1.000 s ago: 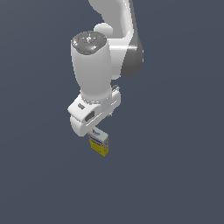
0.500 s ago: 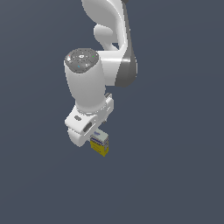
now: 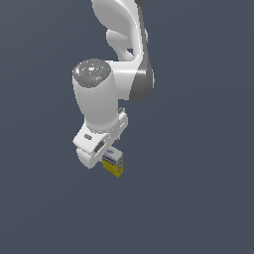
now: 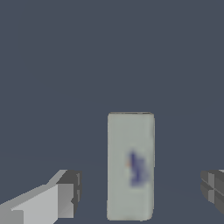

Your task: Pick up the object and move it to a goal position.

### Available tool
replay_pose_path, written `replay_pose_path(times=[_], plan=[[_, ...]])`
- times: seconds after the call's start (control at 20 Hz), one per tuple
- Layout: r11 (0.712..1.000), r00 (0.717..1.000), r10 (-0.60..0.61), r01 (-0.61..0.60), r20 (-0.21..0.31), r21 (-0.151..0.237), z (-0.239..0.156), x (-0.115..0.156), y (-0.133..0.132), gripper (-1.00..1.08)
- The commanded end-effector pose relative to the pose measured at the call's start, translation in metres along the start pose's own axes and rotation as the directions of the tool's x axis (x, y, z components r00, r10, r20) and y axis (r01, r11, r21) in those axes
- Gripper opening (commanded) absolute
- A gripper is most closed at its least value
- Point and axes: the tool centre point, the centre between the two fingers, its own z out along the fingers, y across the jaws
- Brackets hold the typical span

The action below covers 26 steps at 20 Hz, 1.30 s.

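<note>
The object (image 3: pixel 113 164) is a small box with a yellow lower body and a white-grey top with bluish print. It rests on the dark grey floor. My white gripper (image 3: pixel 102 150) sits right above it in the exterior view and hides part of its top. In the wrist view the box top (image 4: pixel 130 166) lies between my two fingers, with a clear gap on each side. One fingertip (image 4: pixel 66 192) is apart from the box and so is the other (image 4: pixel 213 187). The gripper (image 4: pixel 140 190) is open and holds nothing.
A plain dark grey floor (image 3: pixel 198 198) surrounds the box. No other objects, containers or edges show in either view.
The arm has come down and shifted slightly toward the exterior view's left, bringing the gripper lower over the box. The box has not moved.
</note>
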Motion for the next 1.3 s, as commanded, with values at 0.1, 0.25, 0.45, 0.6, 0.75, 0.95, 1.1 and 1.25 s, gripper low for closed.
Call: replay_pose_path(times=[0.1, 0.25, 0.45, 0.6, 0.75, 0.95, 1.1, 1.25], plan=[[1.000, 1.000, -0.001, 0.001, 0.000, 0.001, 0.015, 0.000, 0.000, 1.00], [1.000, 1.000, -0.003, 0.003, 0.000, 0.001, 0.031, 0.000, -0.001, 1.00], [1.000, 1.000, -0.004, 0.004, 0.000, 0.001, 0.045, 0.000, -0.001, 1.00], [1.000, 1.000, -0.004, 0.004, 0.000, 0.001, 0.049, 0.000, -0.001, 1.00], [1.000, 1.000, -0.004, 0.004, 0.000, 0.001, 0.048, 0.000, 0.000, 1.00], [1.000, 1.000, -0.004, 0.004, 0.000, 0.001, 0.048, 0.000, 0.000, -1.00], [1.000, 1.000, -0.004, 0.004, 0.000, 0.001, 0.048, 0.000, 0.000, -1.00], [1.000, 1.000, -0.004, 0.004, 0.000, 0.001, 0.048, 0.000, 0.000, -1.00]])
